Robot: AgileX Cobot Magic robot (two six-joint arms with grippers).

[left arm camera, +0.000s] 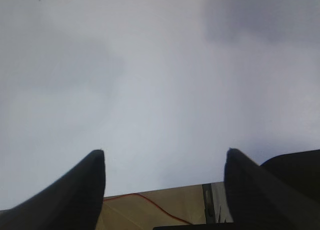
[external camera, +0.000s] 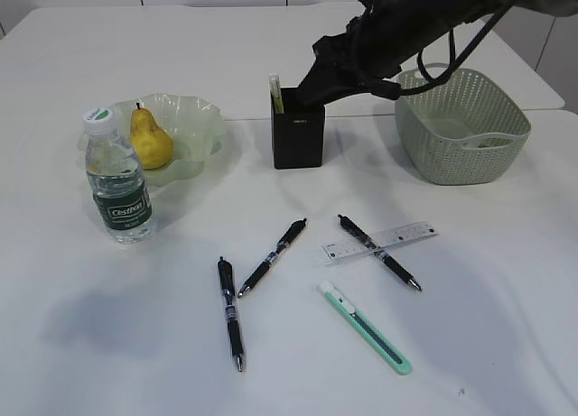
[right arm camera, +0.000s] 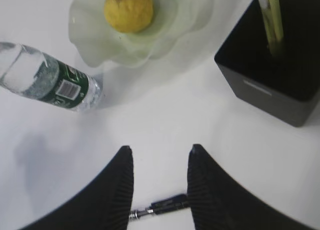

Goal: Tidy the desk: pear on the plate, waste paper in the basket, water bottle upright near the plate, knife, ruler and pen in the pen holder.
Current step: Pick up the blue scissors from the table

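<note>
A large plain white desk (external camera: 108, 362) carries a ruffled green glass plate (external camera: 200, 127), green-labelled clear bottle (external camera: 117, 183), black square holder (external camera: 299, 141), green perforated basket (external camera: 465, 132), three black pens (external camera: 272, 257), clear ruler (external camera: 406, 236) and mint knife (external camera: 366, 328).

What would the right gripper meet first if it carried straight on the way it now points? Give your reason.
Most likely the bare desk. In the right wrist view, the right gripper has open jaws aimed at white tabletop between the water bottle and the pen holder. Depth is uncertain; the plate lies further on.

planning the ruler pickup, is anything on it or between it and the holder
Yes: a black pen lies across the ruler. Between the ruler and the holder the desk shows bare.
</note>
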